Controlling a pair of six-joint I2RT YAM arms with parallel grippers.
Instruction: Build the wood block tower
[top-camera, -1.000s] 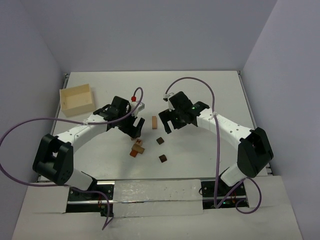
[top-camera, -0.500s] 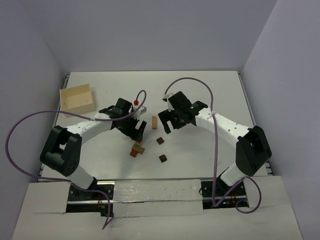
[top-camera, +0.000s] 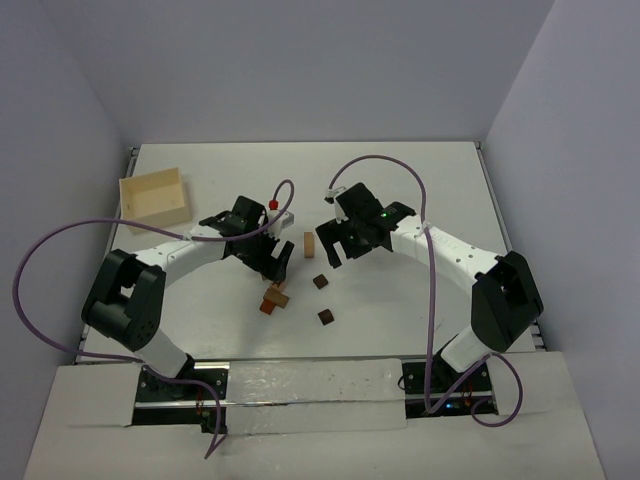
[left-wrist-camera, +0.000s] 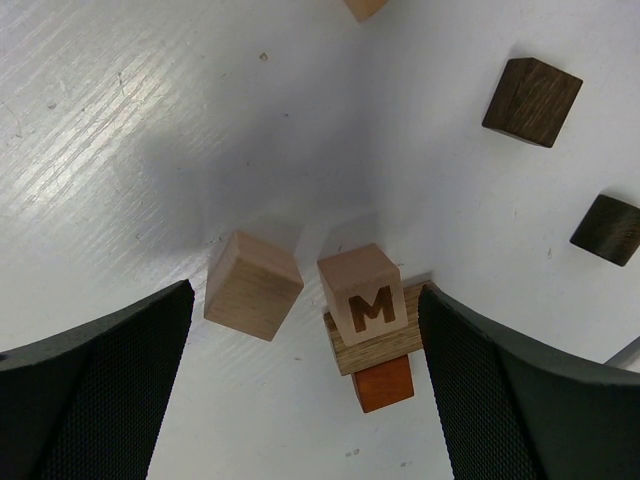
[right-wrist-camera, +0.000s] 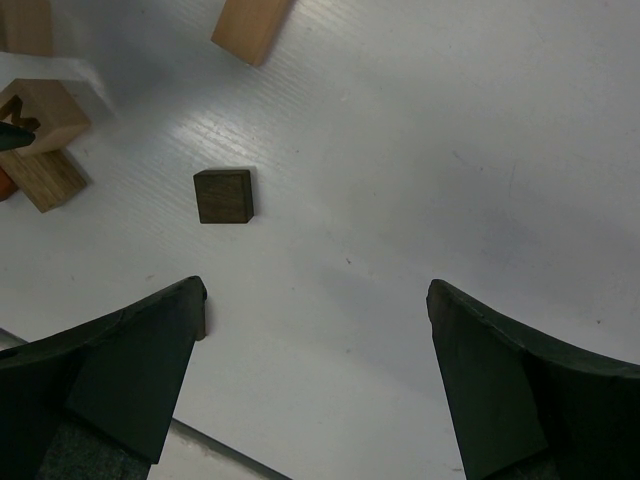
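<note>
The tower (left-wrist-camera: 372, 322) is a short stack: a tan oak block on an orange block, with a tan cube marked M beside it. It also shows in the top view (top-camera: 273, 296). A loose tan cube (left-wrist-camera: 253, 285) lies just left of it. My left gripper (left-wrist-camera: 300, 400) is open and empty above them, with both between its fingers (left-wrist-camera: 90, 390). My right gripper (right-wrist-camera: 315, 340) is open and empty above bare table. A dark cube (right-wrist-camera: 223, 195) lies ahead of it, and a longer tan piece (right-wrist-camera: 252, 28) lies farther off. Two dark cubes (top-camera: 320, 281) (top-camera: 326, 317) lie to the tower's right.
A pale open wooden box (top-camera: 153, 200) stands at the back left. The longer tan piece (top-camera: 309, 245) lies between the two grippers. Purple cables loop over both arms. The table's raised rim runs along the left and right edges.
My left arm has shifted a little to the right and nearer the stack, now covering the block above it. The right arm has not moved.
</note>
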